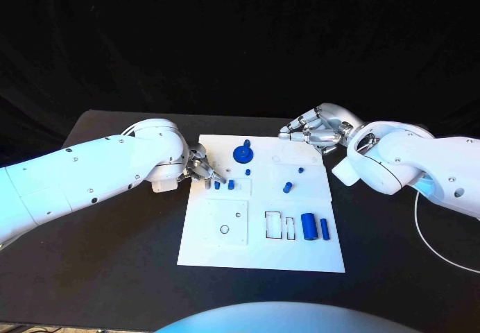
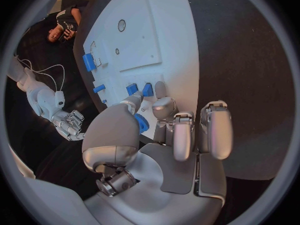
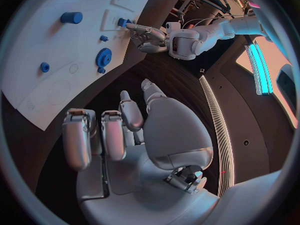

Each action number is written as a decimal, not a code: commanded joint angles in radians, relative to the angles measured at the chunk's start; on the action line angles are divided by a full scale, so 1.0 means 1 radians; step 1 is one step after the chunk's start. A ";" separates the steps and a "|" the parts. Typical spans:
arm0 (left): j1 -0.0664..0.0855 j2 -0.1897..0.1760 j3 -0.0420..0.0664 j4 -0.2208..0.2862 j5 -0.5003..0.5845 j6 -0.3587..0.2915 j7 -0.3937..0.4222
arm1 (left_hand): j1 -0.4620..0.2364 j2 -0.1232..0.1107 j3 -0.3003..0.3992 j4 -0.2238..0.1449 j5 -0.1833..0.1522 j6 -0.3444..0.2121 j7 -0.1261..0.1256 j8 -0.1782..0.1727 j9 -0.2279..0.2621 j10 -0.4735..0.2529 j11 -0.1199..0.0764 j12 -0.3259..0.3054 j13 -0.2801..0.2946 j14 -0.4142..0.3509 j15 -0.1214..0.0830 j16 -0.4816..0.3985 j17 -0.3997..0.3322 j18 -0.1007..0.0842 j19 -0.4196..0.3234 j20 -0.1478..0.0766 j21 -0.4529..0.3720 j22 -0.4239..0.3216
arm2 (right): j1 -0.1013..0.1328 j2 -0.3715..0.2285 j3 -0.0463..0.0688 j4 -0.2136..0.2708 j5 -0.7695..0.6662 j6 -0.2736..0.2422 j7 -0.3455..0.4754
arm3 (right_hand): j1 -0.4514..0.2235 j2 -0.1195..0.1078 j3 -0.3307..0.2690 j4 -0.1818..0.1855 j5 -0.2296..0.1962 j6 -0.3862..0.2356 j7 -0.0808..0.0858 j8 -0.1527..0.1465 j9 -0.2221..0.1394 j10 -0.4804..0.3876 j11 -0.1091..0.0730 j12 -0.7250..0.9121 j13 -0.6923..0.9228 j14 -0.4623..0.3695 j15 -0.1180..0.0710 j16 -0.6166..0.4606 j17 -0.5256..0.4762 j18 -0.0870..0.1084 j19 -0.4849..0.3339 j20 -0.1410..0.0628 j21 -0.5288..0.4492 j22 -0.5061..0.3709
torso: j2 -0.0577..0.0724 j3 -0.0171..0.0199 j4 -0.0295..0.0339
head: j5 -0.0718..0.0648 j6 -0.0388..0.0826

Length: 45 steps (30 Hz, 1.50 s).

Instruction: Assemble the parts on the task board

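Blue pegs (image 1: 224, 184) stand on the white task board (image 1: 262, 236), right at the left hand's fingertips (image 1: 208, 178).
The left hand (image 1: 196, 166) is much nearer; its fingers are bunched and reach toward the small pegs, but I cannot tell if they pinch one. The pegs stand upright, just past the fingertips. The right hand (image 1: 318, 129) hangs by the board's far corner, well apart, fingers curled in and holding nothing.
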 commanded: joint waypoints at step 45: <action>-0.035 0.074 -0.035 -0.050 -0.345 -0.449 0.656 | 0.544 -0.055 -0.030 -0.086 -0.002 -0.115 0.108 -0.340 -0.314 -0.390 0.132 -0.723 -0.780 -0.034 0.095 -0.339 -0.171 0.113 -0.165 0.084 -0.692 -0.429 | -0.005 0.005 0.000 -0.003 -0.004 0.014 0.005 | 0.008 0.009 -0.009 0.000 0.012 -0.008 0.000 0.002 0.000 -0.010 0.000 -0.005 -0.002 0.066 0.000 -0.009 0.078 -0.001 0.007 -0.002 -0.006 0.061 | 0.001 0.0000 -0.0002 | -0.020 0.030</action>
